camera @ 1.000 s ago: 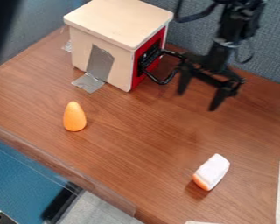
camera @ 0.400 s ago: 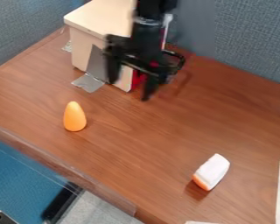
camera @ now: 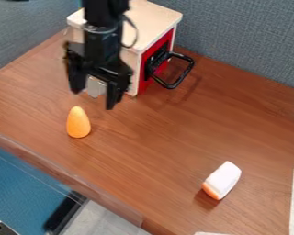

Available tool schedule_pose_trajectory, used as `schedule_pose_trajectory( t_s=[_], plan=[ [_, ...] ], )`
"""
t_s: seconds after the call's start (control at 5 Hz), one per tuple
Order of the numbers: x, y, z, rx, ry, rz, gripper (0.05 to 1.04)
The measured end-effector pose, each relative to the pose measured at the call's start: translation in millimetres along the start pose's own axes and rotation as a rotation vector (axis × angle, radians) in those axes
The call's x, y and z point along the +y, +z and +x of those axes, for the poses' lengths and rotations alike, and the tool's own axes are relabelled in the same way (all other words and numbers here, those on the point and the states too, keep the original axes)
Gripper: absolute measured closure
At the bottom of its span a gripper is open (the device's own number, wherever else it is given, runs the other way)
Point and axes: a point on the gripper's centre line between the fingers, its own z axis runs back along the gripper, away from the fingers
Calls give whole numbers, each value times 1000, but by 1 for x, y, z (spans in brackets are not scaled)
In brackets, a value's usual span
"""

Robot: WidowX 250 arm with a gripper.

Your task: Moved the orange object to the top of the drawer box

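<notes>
Pickup looks like the current step: the hand (camera: 93, 99) hangs open and empty beside the drawer box (camera: 152, 17); the orange object (camera: 78, 123) is on the tabletop (camera: 152, 151), farther out from it. Next calls for lowering around the object.

In the far corner of the wooden table (camera: 168, 142) stands the drawer box (camera: 157, 19), its black handle (camera: 185, 75) jutting from a red front. The black gripper (camera: 93, 99) hangs before the box's side, fingers apart. Near the table's near edge stands the orange object (camera: 78, 123), well apart from a white block (camera: 223, 178) with an orange end.
</notes>
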Motion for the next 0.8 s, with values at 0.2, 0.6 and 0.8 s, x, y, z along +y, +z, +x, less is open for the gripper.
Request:
schedule_pose_trajectory(
  t_s=[0.2, 0.6, 0.8],
  plan=[
    [17, -13, -9, 27, 15, 21, 83],
    [23, -39, -13, 78, 37, 42, 83],
    [27, -56, -10, 114, 45, 72, 83]
  ],
)
